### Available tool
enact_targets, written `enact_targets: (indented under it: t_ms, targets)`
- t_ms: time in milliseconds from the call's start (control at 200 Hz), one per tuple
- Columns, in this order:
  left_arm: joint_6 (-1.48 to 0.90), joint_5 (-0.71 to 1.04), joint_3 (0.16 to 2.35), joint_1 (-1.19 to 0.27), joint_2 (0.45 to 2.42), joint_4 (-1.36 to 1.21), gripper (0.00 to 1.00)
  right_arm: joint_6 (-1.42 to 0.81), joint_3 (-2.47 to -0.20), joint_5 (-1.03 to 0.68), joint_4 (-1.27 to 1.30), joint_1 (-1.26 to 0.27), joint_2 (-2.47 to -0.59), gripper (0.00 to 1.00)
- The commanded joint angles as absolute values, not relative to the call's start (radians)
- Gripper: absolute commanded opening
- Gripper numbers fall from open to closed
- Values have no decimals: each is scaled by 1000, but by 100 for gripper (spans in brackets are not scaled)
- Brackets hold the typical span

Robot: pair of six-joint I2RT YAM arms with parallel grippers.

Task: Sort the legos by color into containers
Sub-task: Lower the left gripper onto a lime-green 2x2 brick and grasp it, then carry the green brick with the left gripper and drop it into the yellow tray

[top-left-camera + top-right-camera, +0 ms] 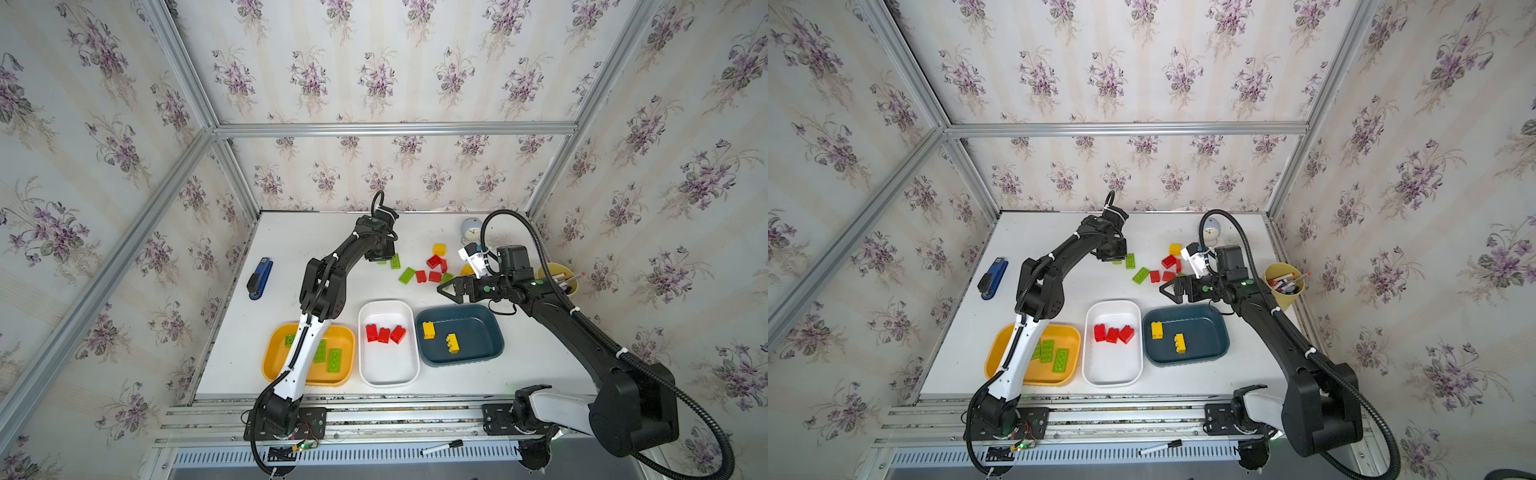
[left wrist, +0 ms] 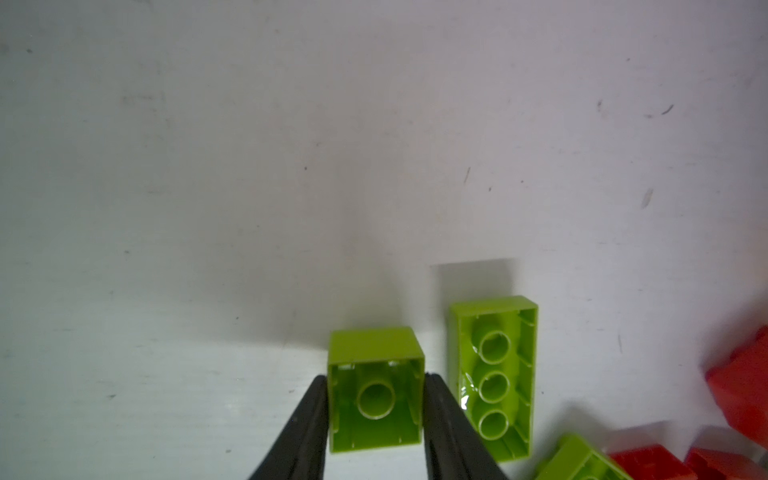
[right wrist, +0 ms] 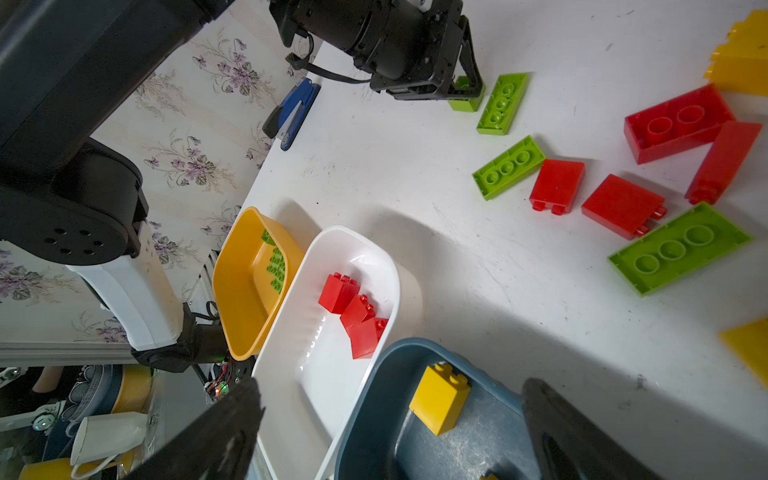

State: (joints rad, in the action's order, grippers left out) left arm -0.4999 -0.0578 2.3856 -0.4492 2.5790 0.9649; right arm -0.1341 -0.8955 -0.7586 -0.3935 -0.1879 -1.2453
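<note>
My left gripper (image 2: 376, 376) is shut on a small lime green lego (image 2: 374, 349), one finger against each of its sides, low over the table. It shows from the side in the right wrist view (image 3: 465, 89). Beside it lies an oblong green lego (image 2: 494, 374), hollow side up. More loose legos lie at the back: green (image 1: 407, 275), red (image 1: 434, 262), yellow (image 1: 439, 249). The orange-yellow container (image 1: 274, 353) holds green legos, the white one (image 1: 388, 374) red, the teal one (image 1: 478, 349) yellow. My right gripper (image 1: 446, 291) hangs open and empty over the teal container's far edge.
A blue stapler (image 1: 259, 278) lies at the left of the table. A pale yellow cup with pens (image 1: 557, 278) stands at the right edge, and a small white round object (image 1: 471, 227) at the back. A marker (image 1: 441, 447) lies on the front rail.
</note>
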Motion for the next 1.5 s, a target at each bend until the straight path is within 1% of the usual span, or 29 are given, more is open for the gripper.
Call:
enact_targets:
  t_ms: [0, 260, 305, 330, 395, 440, 575, 715, 860, 985, 1130, 1314, 1404, 1494]
  targets:
    - [-498, -39, 2392, -446, 2599, 977, 40, -135, -906, -776, -384, -189, -1244, 100]
    - [-495, -47, 2397, -443, 2602, 982, 39, -150, -906, -781, -370, -190, -1244, 100]
    - [-494, -51, 2396, -443, 2600, 983, 37, -150, -907, -781, -370, -190, -1246, 100]
    - [-493, -49, 2396, -442, 2600, 983, 32, -150, -906, -781, -369, -190, -1245, 100]
    - [-492, -51, 2400, -442, 2590, 983, 24, -150, -907, -779, -368, -190, -1244, 100]
    - [-488, -57, 2403, -442, 2581, 983, 22, -152, -907, -779, -368, -190, -1244, 100]
    - [-473, -55, 2399, -440, 2525, 983, 21, -152, -908, -780, -367, -190, -1244, 100]
    - [-455, -40, 2314, -440, 2394, 988, 22, -151, -911, -781, -362, -190, -1247, 100]
    - [-444, -36, 2102, -442, 2192, 996, 22, -162, -910, -787, -339, -192, -1254, 100]
    - [-461, -52, 1842, -442, 1983, 991, 22, -161, -914, -793, -330, -197, -1261, 100]
    - [-510, -71, 1561, -443, 1733, 979, 23, -163, -910, -799, -317, -207, -1266, 100]
    - [-614, -55, 1243, -448, 1437, 979, 23, -160, -903, -805, -304, -234, -1275, 100]
    - [-667, -39, 1107, -451, 1318, 981, 23, -157, -901, -804, -303, -246, -1279, 100]
    - [-698, -26, 990, -454, 1240, 976, 23, -149, -901, -805, -306, -253, -1288, 100]
